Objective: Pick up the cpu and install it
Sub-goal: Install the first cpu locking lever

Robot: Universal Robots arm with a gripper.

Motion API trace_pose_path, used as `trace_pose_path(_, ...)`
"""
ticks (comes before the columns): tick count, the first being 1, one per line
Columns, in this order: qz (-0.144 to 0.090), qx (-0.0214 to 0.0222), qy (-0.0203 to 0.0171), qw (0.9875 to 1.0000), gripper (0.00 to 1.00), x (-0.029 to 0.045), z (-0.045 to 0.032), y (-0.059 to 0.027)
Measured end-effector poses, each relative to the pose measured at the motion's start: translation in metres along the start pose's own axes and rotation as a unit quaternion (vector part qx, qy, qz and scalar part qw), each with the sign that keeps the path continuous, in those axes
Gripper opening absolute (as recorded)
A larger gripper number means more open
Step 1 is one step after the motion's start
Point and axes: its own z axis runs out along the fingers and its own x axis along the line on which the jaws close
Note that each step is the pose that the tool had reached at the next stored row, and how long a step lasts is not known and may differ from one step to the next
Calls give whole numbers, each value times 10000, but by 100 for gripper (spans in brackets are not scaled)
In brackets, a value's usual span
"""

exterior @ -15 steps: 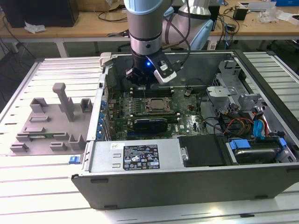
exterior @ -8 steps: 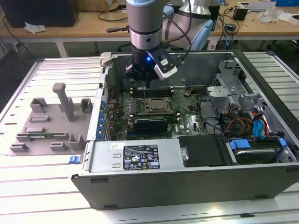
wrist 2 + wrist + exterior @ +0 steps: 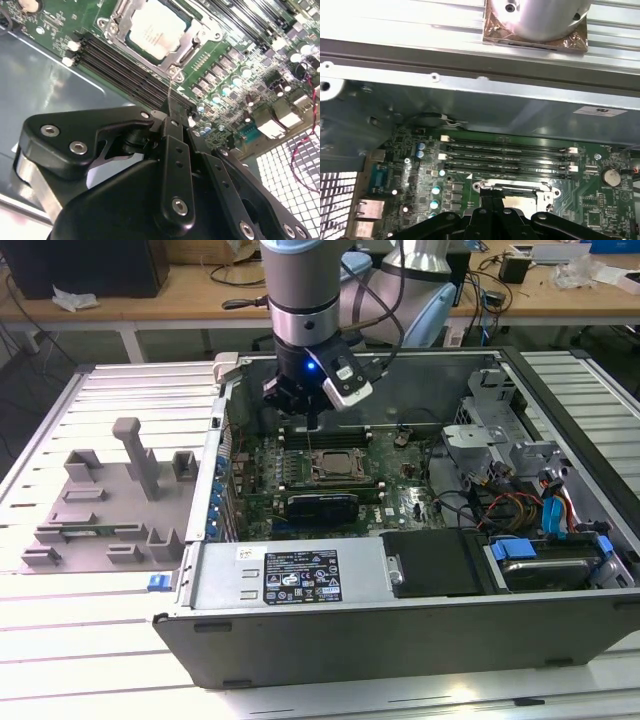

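The cpu lies flat in the socket of the green motherboard inside the computer case. The jaws hang above it, at 11 o'clock in the exterior view, pressed narrow together and holding nothing.

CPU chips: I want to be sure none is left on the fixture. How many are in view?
1. The cpu sits in the motherboard socket inside the case, near the gripper. Others may be hidden by the arm.
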Motion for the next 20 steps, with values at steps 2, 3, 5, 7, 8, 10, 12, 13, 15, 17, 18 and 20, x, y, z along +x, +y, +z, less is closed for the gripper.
trace_pose_path(2, -5, 1, -18, 10000, 11, 66, -3, 6)
trace_pose_path(3, -7, 1, -24, 10000, 11, 88, -4, 7)
trace_pose_path(5, -11, 3, -45, 10000, 11, 161, -8, 14)
trace_pose_path(7, -13, 4, -51, 10000, 11, 184, -8, 16)
trace_pose_path(8, -13, 3, -51, 10000, 11, 184, -8, 16)
trace_pose_path(10, -10, -37, -54, 10000, 11, 186, -7, 15)
trace_pose_path(12, -2, -201, -71, 9998, 11, 185, -1, 14)
trace_pose_path(13, -1, -217, -72, 9997, 11, 186, 1, 14)
trace_pose_path(15, 1, -246, -74, 9997, 11, 187, 16, 10)
trace_pose_path(17, 1, -271, -76, 9996, 11, 187, 37, 4)
trace_pose_path(18, 3, -296, -79, 9995, 11, 184, 56, 0)
trace_pose_path(20, 6, -353, -83, 9993, 11, 166, 81, -8)
